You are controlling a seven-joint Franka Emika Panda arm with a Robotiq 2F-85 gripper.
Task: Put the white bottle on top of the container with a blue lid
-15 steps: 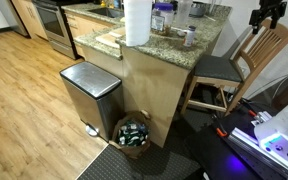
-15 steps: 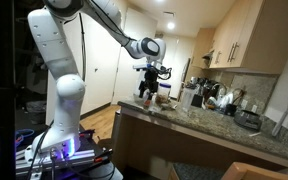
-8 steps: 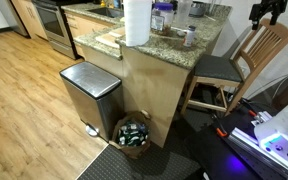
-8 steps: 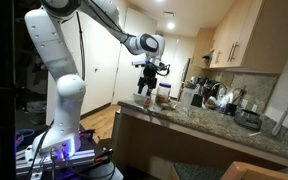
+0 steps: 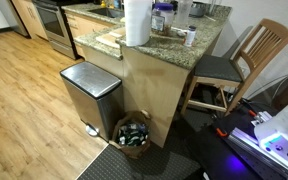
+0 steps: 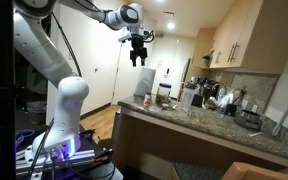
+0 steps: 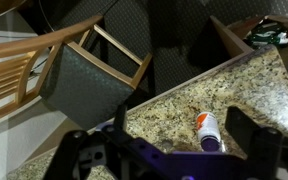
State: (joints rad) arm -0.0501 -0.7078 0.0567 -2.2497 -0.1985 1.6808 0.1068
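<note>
Kitchen scene around a granite counter (image 5: 206,38). The white bottle (image 5: 189,37) stands upright on the counter top, near the counter's edge on the side facing a wooden chair (image 5: 252,55). In the wrist view the bottle (image 7: 207,129) shows from above, on the speckled stone close to the counter's corner.

The container with a blue lid (image 5: 162,16) stands farther in on the counter, apart from the bottle. A tall paper-towel roll (image 5: 137,22) stands on the counter just beside the container. Nothing rests on the blue lid.

In an exterior view the gripper (image 6: 137,57) hangs high above the counter, pointing downward, well clear of everything on it. In the wrist view the gripper (image 7: 169,152) has its two dark fingers (image 7: 254,140) spread wide apart with nothing held between them; the counter and the chair's grey seat (image 7: 84,82) lie far below it.

On the floor against the counter's base stand a stainless-steel bin (image 5: 91,92) and a brown paper bag (image 5: 134,133) filled with bottles.
</note>
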